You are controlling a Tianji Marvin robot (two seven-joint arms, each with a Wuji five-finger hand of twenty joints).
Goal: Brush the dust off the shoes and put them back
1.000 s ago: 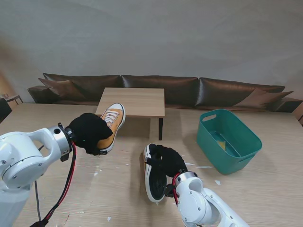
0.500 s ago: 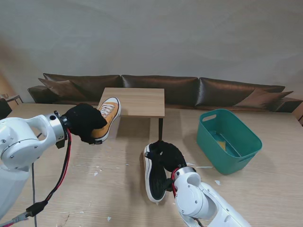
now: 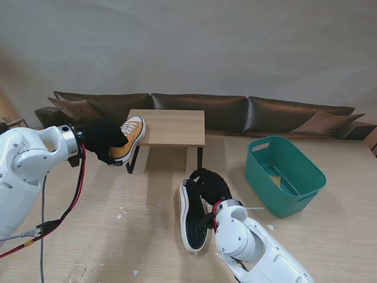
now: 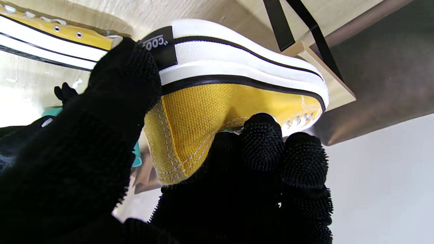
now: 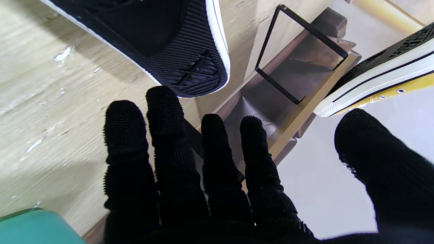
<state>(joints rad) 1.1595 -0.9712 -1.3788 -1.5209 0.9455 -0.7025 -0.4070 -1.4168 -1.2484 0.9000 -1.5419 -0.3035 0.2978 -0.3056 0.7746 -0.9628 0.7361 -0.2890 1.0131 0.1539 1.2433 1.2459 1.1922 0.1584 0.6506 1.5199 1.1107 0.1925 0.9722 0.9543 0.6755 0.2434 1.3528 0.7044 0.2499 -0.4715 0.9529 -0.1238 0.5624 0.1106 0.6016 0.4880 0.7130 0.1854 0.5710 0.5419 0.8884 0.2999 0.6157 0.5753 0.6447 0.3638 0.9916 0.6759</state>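
Yellow shoe (image 3: 128,140) in left hand (image 3: 103,140), wooden floor (image 3: 147,218), brown sofa (image 3: 194,112)

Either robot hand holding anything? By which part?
Left robot hand grips a yellow shoe at its heel end. Right robot hand is open, holding nothing.

The yellow shoe (image 4: 203,115) is seen with mustard-yellow canvas, pale stitching, a white rubber sidewall edged by 2 thin black lines, white laces and a black heel patch lettered in white; its sole is black with a moulded tread. The other shoe (image 3: 193,221) is yellow too, trimmed by a white rim, with a ribbed black sole. Both the left hand (image 3: 103,140) and right hand (image 3: 210,184) are covered in black nubbed gloves; the arms are glossy white, with red cable. The basin (image 3: 291,187) is teal-green. The table (image 3: 118,236) is pale wood-grain, flecked white.
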